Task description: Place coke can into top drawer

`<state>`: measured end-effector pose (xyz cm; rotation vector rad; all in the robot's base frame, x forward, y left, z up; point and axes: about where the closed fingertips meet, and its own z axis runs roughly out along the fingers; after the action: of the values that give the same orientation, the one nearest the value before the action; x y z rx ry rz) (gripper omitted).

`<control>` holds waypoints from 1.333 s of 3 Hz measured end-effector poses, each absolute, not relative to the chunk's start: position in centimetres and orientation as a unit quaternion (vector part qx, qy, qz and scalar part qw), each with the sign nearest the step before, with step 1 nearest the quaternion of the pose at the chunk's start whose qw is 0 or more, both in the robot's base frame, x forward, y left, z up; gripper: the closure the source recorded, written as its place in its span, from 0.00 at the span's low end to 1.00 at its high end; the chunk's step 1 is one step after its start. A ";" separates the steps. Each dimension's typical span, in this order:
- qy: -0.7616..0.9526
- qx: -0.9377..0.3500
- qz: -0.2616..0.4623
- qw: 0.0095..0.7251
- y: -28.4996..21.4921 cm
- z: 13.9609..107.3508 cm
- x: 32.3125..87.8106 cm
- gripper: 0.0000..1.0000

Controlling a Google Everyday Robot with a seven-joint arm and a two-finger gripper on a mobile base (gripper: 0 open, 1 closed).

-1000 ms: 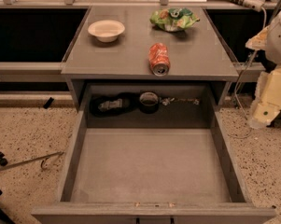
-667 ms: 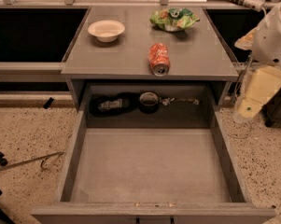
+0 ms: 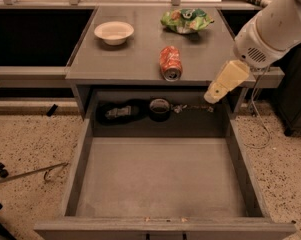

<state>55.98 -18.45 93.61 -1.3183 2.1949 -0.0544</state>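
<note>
The coke can lies on its side on the grey cabinet top, near the front edge, with its silver end facing the front. The top drawer is pulled wide open below it, and its flat bottom is bare. My gripper is the cream-coloured end of the white arm that comes in from the upper right. It hangs at the cabinet's right front corner, to the right of the can and a little lower, apart from it and above the drawer's back right corner. It holds nothing.
A white bowl stands at the back left of the cabinet top, and a green-and-orange chip bag lies at the back right. Dark objects and a black ring sit in the recess behind the drawer. A cable trails on the floor at the right.
My arm has swung left and down from the right edge of the view towards the cabinet's right front corner. The can and the drawer have not moved.
</note>
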 end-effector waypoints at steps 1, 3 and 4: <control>0.831 -0.453 -0.025 0.323 -18.3 94.8 57.7 0.00; 0.835 -0.430 -0.007 0.343 -16.2 93.2 60.3 0.00; 0.849 -0.383 0.000 0.365 -14.2 90.7 64.3 0.00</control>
<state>64.26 -14.25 90.65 -0.9837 2.1827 -0.0001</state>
